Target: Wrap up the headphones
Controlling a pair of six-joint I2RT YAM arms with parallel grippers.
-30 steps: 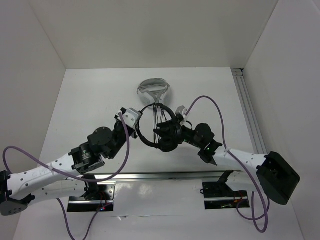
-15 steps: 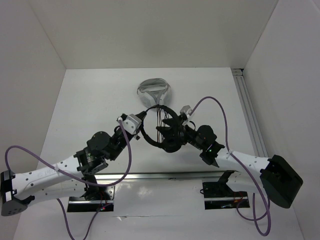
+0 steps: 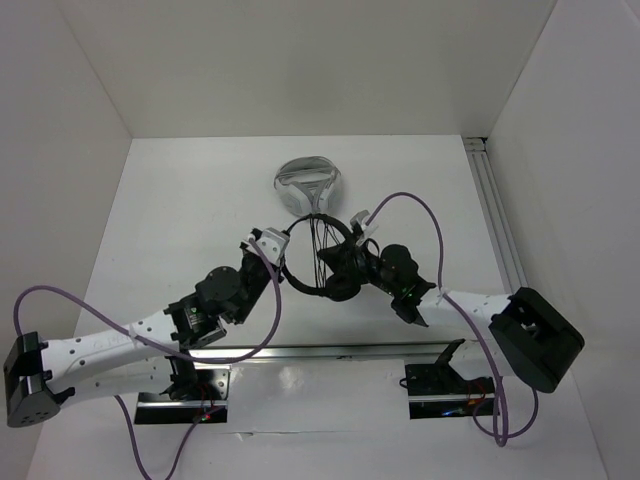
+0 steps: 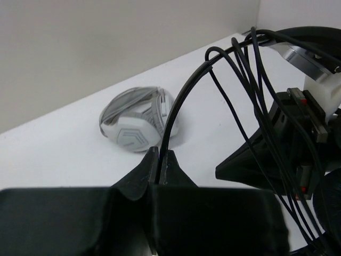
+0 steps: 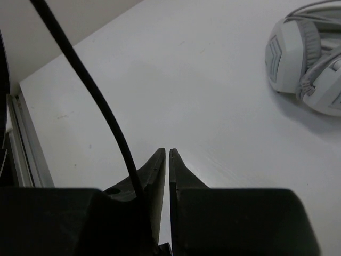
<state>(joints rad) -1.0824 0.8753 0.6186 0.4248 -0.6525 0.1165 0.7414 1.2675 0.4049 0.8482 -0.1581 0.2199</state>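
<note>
We are holding the headphones [image 4: 177, 101] over the middle of the table [image 3: 180, 200], between our two arms. Our left gripper [image 4: 161, 160] is pinching the thin black headband, its fingers pressed tight on it. Our right gripper [image 5: 165, 160] is showing only a hairline slit between its fingers, and the cable [image 5: 91, 90] is running down just beside one finger, not between the tips. The white-and-grey headset [image 3: 307, 182] is lying toward the far edge.
</note>
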